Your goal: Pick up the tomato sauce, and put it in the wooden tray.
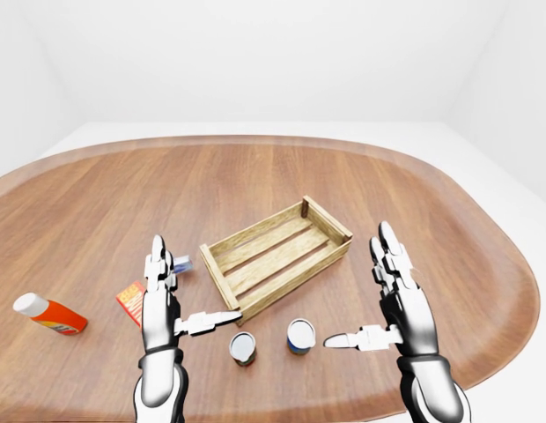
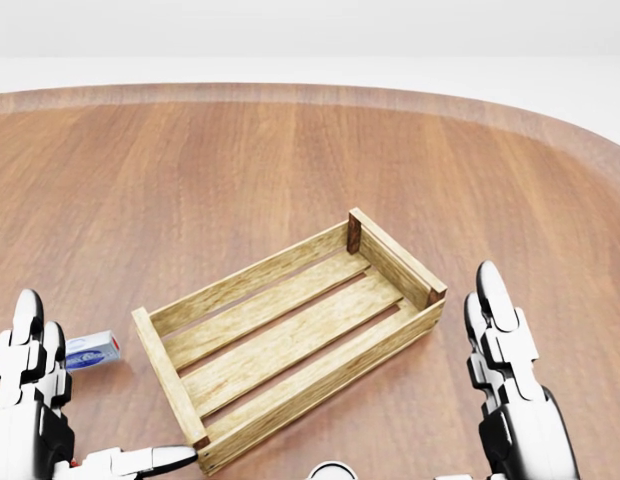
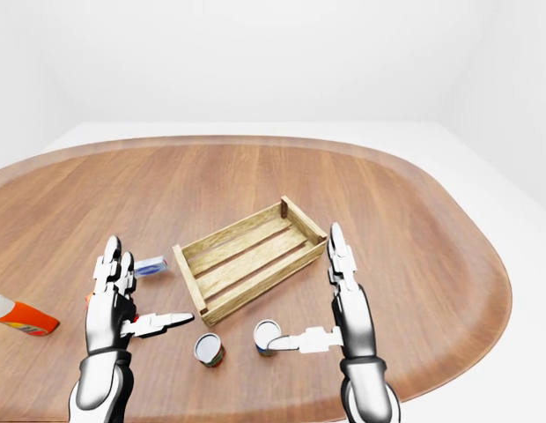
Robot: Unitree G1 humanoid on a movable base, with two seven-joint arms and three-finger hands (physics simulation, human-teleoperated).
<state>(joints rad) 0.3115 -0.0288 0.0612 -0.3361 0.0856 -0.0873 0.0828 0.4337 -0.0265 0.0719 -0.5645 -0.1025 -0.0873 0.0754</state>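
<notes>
A slatted wooden tray (image 2: pixel 290 345) of pale, rough-grained boards with darker corner posts is sitting empty on the smooth, reddish-brown oval table (image 1: pixel 273 176), its long side running diagonally. Below it in the left-eye view two short cylindrical cans with silvery tops are standing upright and near each other: the left one (image 1: pixel 243 348), banded red and green, is probably the tomato sauce, though the label is too small to read; the right one (image 1: pixel 299 336) is wearing a blue and yellow label. Neither is touching the tray.

The left hand (image 1: pixel 164 304) is hovering above the table with its fingers straight and spread and the thumb pointing toward the tray's near corner, gripping nothing. The right hand (image 1: pixel 389 300) is mirroring it, fingers extended upward, thumb reaching toward the blue can without touching it.

Left of the tray are lying a small flat blue-and-white box (image 2: pixel 92 351), a red carton (image 1: pixel 130 300) partly hidden by the left hand, and an orange bottle (image 1: pixel 49 314) with a white cap on its side.
</notes>
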